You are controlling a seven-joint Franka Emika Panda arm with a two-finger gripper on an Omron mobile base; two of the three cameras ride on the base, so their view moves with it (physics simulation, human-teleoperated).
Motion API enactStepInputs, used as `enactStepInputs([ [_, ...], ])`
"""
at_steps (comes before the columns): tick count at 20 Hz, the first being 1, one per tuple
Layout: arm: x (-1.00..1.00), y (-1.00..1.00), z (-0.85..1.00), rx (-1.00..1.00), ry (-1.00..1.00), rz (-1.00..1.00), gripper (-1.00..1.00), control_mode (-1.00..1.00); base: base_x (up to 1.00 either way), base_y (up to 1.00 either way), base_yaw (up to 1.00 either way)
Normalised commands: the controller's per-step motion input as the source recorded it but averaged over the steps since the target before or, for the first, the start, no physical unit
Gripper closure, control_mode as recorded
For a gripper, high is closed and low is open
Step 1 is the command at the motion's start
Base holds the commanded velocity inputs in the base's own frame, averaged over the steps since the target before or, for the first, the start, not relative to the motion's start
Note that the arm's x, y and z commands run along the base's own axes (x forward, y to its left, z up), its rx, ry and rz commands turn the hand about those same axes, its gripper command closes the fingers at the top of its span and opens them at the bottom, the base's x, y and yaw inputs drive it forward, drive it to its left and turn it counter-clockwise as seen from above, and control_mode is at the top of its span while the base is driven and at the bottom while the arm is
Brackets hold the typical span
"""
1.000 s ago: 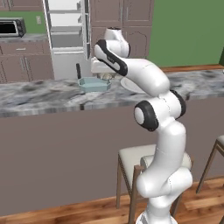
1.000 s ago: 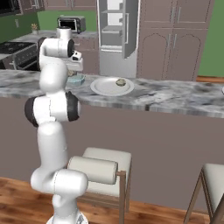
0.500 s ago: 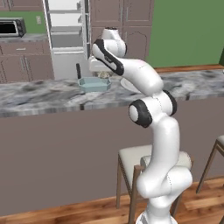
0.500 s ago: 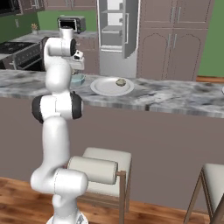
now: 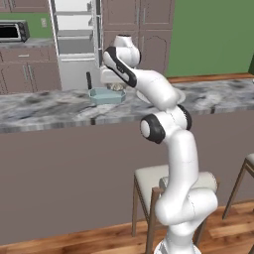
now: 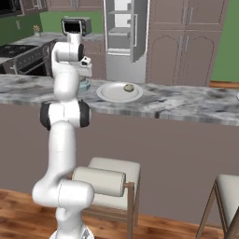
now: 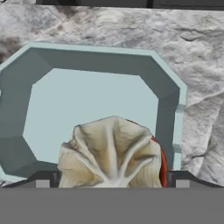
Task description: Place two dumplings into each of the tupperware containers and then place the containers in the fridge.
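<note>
A pale teal tupperware container [image 7: 94, 103] lies on the marble counter directly under my gripper [image 7: 111, 181]. A pleated tan dumpling [image 7: 111, 153] is held above its near side between my two fingertips [image 7: 41, 180], which stand wide apart on either side of it; the gripper is closed on it. From the base cameras my hand hovers low over this container [image 5: 105, 95], also seen past the arm [image 6: 85, 84]. Another dumpling [image 6: 129, 87] rests on the round white plate [image 6: 112, 93]. Behind the counter stands the fridge [image 5: 74, 39] with its door open.
A black microwave [image 5: 12, 31] sits on the back counter at left, a stove [image 6: 23, 53] further left. Brown wooden cabinets line the back wall. Two stools [image 5: 163, 181] stand under the counter's front edge beside my base.
My elbow and forearm have swung a little to the left. The hand has stayed over the container with its jaws equally wide.
</note>
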Motion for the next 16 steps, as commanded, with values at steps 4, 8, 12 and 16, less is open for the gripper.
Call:
enactStepInputs([
  [4, 0.00, 0.00, -0.25, 0.00, 0.05, 0.00, 1.00, -1.00, 0.00, 0.00, 0.00],
  [8, 0.00, 0.00, -0.22, 0.00, 0.04, 0.00, 1.00, -1.00, 0.00, 0.00, 0.00],
  [12, 0.00, 0.00, -0.12, 0.00, 0.03, 0.00, -1.00, -1.00, 0.00, 0.00, 0.00],
  [16, 0.00, 0.00, 0.00, 0.00, 0.00, 0.00, -1.00, -1.00, 0.00, 0.00, 0.00],
])
